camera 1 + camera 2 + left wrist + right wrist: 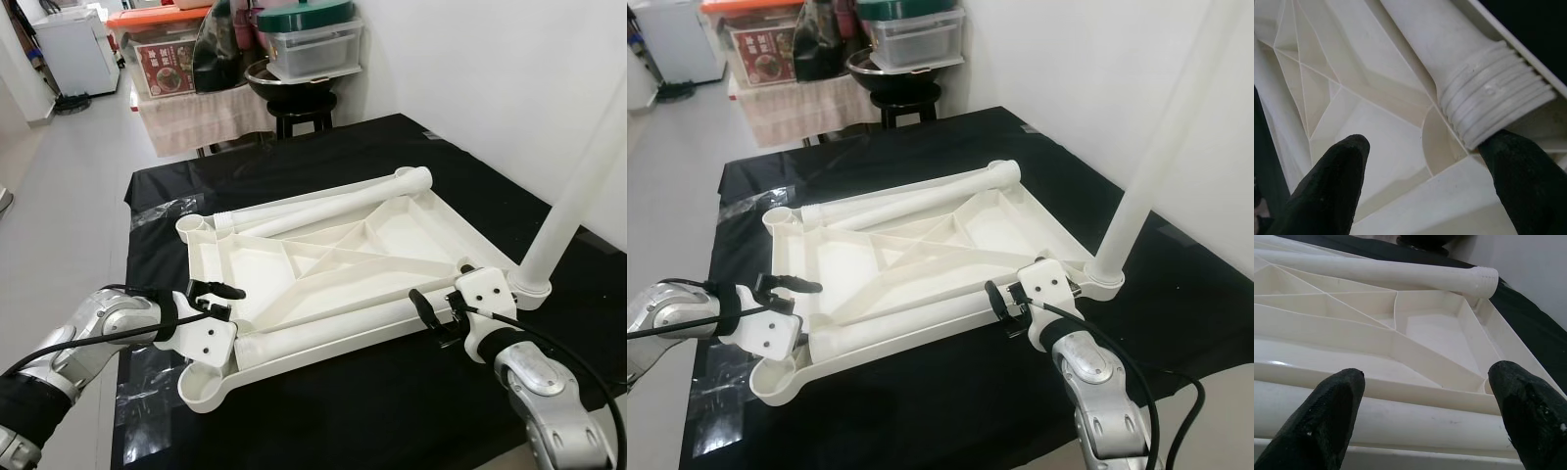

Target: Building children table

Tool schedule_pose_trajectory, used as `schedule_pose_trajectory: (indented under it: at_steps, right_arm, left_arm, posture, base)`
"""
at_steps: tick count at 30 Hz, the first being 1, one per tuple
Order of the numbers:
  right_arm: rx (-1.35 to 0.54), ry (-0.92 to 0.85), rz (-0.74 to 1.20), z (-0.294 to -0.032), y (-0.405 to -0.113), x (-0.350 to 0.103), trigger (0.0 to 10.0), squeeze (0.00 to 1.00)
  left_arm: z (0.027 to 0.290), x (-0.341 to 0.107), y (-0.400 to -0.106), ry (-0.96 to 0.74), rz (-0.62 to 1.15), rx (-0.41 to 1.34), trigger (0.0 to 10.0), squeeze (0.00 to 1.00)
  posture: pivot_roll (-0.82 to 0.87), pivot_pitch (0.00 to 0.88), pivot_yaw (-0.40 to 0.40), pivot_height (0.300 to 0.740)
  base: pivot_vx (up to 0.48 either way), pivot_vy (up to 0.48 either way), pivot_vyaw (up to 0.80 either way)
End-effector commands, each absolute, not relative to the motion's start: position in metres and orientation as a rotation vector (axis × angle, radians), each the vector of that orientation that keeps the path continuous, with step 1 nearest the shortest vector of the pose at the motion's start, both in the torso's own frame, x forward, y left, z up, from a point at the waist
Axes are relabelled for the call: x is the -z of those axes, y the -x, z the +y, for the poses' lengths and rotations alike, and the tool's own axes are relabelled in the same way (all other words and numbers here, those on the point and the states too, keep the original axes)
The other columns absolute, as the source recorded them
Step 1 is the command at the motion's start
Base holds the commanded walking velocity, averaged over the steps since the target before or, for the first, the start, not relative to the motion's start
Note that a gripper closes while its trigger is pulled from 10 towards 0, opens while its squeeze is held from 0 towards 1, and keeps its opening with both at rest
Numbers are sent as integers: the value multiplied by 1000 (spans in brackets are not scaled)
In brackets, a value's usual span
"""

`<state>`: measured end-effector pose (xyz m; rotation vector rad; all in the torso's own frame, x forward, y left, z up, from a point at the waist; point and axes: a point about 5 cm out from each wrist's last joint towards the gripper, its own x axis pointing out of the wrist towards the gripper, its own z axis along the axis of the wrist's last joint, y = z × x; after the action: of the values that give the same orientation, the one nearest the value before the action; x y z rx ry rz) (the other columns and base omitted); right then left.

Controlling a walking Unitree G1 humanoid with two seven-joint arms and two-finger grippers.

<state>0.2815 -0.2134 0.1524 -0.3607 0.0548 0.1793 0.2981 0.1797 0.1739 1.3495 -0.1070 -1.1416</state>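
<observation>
In the left eye view, the white tabletop (333, 264) lies upside down in the middle of the black-covered worktop (411, 401), two legs (333, 204) resting along its far edge, another leg (333, 328) lying along its near edge, and a fourth leg (578, 186) standing upright in the right near corner socket. The left gripper (217, 299) sits at the tabletop's left near corner, the right gripper (436, 315) at the near leg's right end. In the left wrist view, the left gripper's fingers (1327, 186) are spread apart beside the near leg's threaded end (1493, 105), grasping nothing. In the right wrist view, the right gripper's fingers (1322, 421) are spread wide over the near leg, released.
</observation>
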Motion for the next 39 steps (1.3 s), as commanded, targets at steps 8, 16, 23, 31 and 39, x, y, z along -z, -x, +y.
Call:
schedule_pose_trajectory:
  at_steps: [8, 16, 23, 31, 39]
  right_arm:
    - [-177, 353, 49, -210, -282, -154, 10000, 0]
    - [-172, 350, 47, -210, -282, -154, 10000, 0]
    - [-170, 340, 43, -208, -282, -155, 10000, 0]
    - [-173, 331, 36, -205, -283, -156, 10000, 0]
    - [-337, 492, -79, -198, -290, -181, 10000, 0]
  left_arm:
    - [177, -165, -289, -1297, -65, 1211, 10000, 0]
    - [177, -162, -292, -1299, -78, 1174, 10000, 0]
    - [173, -176, -305, -1225, -207, 980, 10000, 0]
    - [162, -200, -312, -1011, -362, 808, 10000, 0]
    - [150, -214, -311, -754, -418, 814, 10000, 0]
  posture:
    - [-140, 96, 13, 740]
    - [-141, 97, 14, 740]
    - [-139, 100, 18, 740]
    - [-135, 96, 9, 740]
    - [-138, 89, 14, 740]
  base:
    - [0, 0, 0]
    - [0, 0, 0]
    - [0, 0, 0]
    - [0, 0, 0]
    - [0, 0, 0]
